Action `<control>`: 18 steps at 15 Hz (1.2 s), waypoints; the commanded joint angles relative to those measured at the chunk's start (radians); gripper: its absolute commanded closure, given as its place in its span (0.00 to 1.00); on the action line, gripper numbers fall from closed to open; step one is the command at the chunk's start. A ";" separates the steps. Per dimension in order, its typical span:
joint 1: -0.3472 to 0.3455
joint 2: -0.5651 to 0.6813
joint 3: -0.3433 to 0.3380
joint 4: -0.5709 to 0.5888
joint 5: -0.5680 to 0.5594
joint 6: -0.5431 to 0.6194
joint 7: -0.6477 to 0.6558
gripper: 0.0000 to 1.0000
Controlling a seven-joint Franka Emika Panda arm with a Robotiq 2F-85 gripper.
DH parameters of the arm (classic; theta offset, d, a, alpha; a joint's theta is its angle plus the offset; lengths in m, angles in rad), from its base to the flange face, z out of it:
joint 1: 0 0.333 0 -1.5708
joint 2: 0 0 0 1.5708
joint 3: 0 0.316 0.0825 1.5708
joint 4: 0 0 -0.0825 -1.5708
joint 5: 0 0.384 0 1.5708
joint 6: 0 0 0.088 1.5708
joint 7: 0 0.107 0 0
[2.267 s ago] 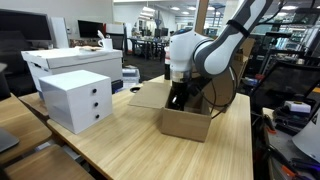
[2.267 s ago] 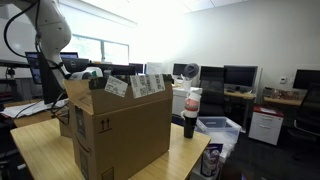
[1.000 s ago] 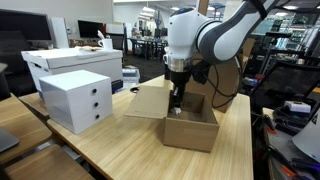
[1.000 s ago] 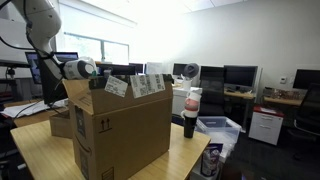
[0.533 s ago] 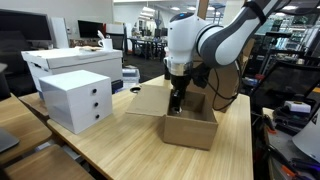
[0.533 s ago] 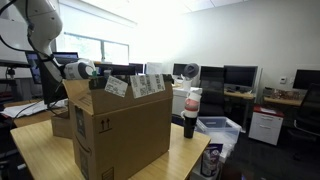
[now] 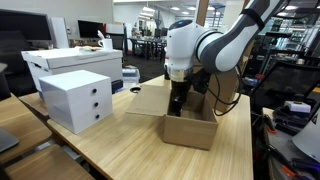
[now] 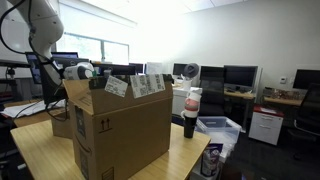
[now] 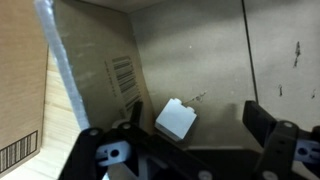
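Observation:
An open cardboard box (image 7: 190, 128) stands on the wooden table (image 7: 110, 150); in an exterior view another, larger box fills the foreground (image 8: 120, 130) with its flaps up. My gripper (image 7: 177, 103) hangs down at a slight tilt into the box mouth. In the wrist view a small white block (image 9: 177, 119) lies loose on the box floor (image 9: 220, 60). My gripper (image 9: 198, 122) is open, its dark fingers (image 9: 260, 125) spread on either side of the block, just above it and not touching. From the side, the box wall hides the jaws and only the wrist (image 8: 78, 70) shows.
A white drawer unit (image 7: 75, 100) and a larger white box (image 7: 70, 60) stand on the table beside the cardboard box. A dark bottle (image 8: 192, 112) stands close behind the box. Office desks, monitors (image 8: 240, 78) and chairs surround the table.
The jaws have spread open over the last second, and the arm has risen slightly. The box has shifted slightly.

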 commanded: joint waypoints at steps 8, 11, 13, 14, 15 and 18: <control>-0.010 -0.040 0.007 -0.017 0.058 0.028 -0.014 0.01; -0.021 -0.087 0.008 -0.002 0.081 -0.012 -0.044 0.00; -0.044 -0.123 0.020 0.022 0.130 -0.072 -0.093 0.00; -0.056 -0.139 0.025 0.036 0.154 -0.101 -0.121 0.00; -0.064 -0.150 0.024 0.050 0.167 -0.130 -0.136 0.00; -0.107 -0.154 0.021 0.106 0.219 -0.203 -0.213 0.00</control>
